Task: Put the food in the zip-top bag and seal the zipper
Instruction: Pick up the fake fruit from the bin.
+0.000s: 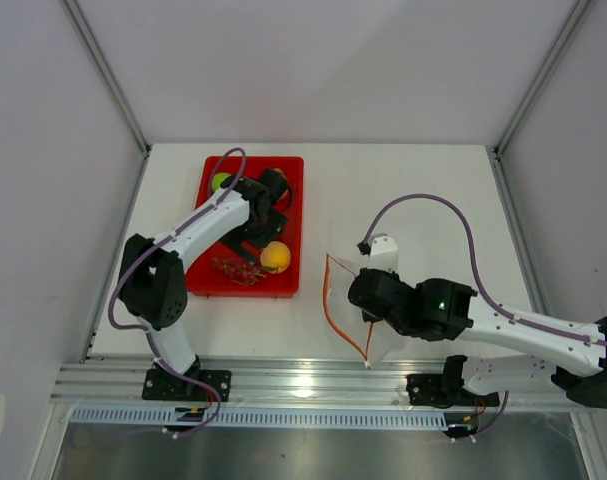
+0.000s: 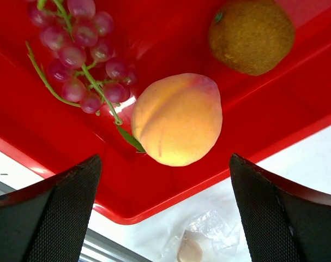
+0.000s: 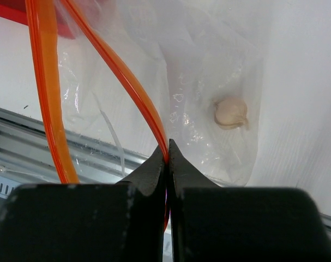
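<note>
My left gripper (image 2: 165,213) is open above the red tray (image 1: 288,215), its fingers on either side of a pink-yellow peach (image 2: 178,119). The dark red grape bunch (image 2: 80,52) and orange fruit (image 2: 252,34) lie beside the peach. In the top view the peach (image 1: 275,256), the grapes (image 1: 235,268) and a green apple (image 1: 220,181) show in the tray. My right gripper (image 3: 168,150) is shut on the orange-red zipper (image 3: 127,82) of the clear zip-top bag (image 3: 209,71) and holds its mouth open. A pale garlic-like bulb (image 3: 230,113) lies inside the bag.
The bag (image 1: 348,305) hangs right of the tray near the table's front edge. A metal rail (image 1: 303,380) runs along that edge. White walls enclose the table on three sides.
</note>
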Controlling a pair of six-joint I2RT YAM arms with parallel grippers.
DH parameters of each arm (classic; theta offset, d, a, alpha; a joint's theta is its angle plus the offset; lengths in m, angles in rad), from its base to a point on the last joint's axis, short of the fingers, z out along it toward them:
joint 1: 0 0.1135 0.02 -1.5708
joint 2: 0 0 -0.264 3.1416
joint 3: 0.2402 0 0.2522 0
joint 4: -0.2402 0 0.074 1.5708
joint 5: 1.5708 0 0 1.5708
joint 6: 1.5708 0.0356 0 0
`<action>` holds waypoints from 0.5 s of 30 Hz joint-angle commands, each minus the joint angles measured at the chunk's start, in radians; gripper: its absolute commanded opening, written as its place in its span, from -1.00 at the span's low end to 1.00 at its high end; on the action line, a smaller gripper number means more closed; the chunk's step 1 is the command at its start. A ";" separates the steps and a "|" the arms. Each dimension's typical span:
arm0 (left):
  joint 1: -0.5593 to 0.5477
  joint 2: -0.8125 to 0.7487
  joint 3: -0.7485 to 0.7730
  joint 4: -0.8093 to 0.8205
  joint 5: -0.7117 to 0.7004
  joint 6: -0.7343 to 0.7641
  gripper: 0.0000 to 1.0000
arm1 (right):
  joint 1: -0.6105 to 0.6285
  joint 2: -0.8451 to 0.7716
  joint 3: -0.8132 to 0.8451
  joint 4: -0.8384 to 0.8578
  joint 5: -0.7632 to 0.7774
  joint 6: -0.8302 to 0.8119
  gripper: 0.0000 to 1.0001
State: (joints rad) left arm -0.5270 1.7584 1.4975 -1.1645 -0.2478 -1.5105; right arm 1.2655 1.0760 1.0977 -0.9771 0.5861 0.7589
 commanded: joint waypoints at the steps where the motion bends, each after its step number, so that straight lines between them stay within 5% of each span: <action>1: 0.009 0.047 0.026 0.011 0.044 -0.045 0.99 | -0.002 -0.016 -0.002 -0.002 0.014 0.007 -1.00; 15: 0.010 0.153 0.035 0.098 0.062 -0.060 0.99 | -0.005 -0.027 -0.029 0.003 0.012 0.002 -1.00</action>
State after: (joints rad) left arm -0.5259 1.8866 1.4982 -1.0874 -0.1974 -1.5455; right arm 1.2655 1.0706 1.0691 -0.9749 0.5858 0.7586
